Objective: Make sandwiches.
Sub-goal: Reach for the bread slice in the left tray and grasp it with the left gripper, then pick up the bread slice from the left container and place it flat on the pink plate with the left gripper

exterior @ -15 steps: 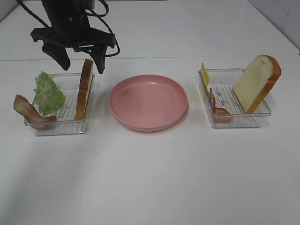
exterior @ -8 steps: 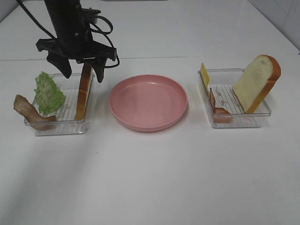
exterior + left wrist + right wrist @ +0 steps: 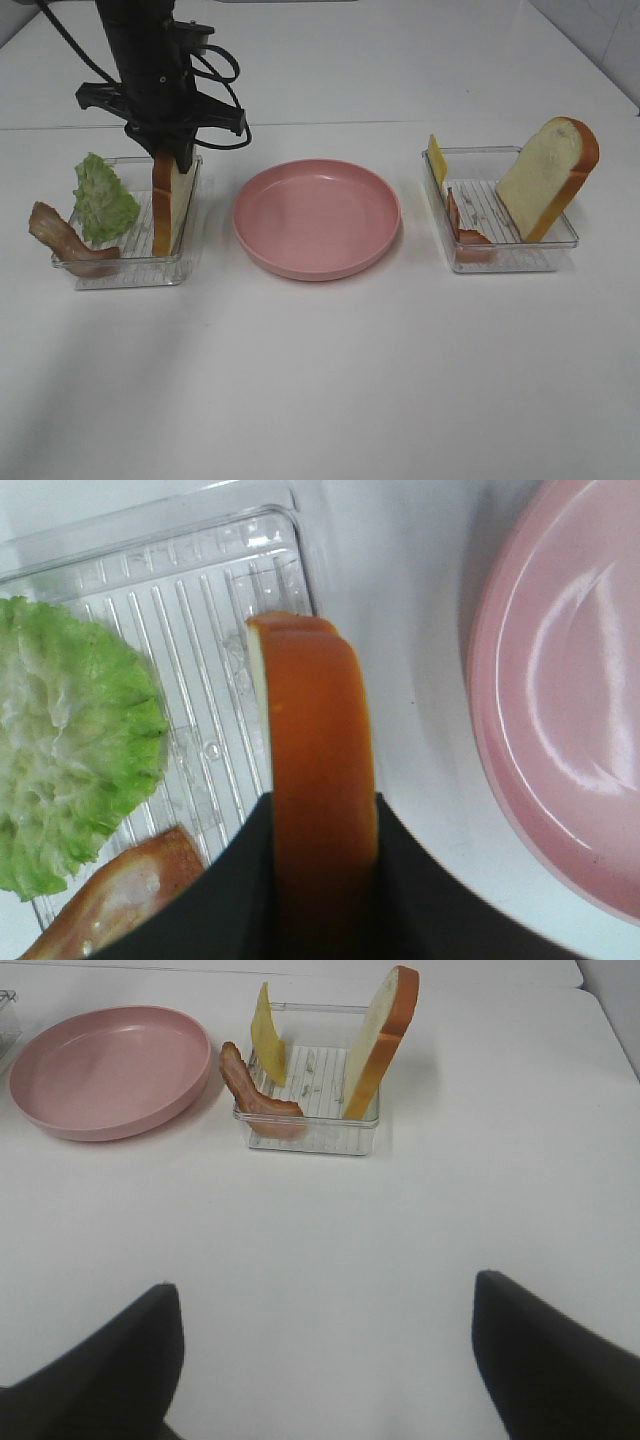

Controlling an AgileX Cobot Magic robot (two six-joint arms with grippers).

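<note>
Orange-crusted bread slice [image 3: 170,208], upright in the left tray [image 3: 120,279], is now pinched by the left gripper [image 3: 172,160] fingers [image 3: 235,900], which straddled it spread a moment ago. Right gripper [image 3: 325,1380] fingers [image 3: 560,1360] hang spread over the bench [image 3: 320,380].

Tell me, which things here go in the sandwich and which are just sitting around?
For the sandwich: left bread, right bread, lettuce, cheese, left bacon, right bacon.
Just sitting: plate, left tray, right tray.
</note>
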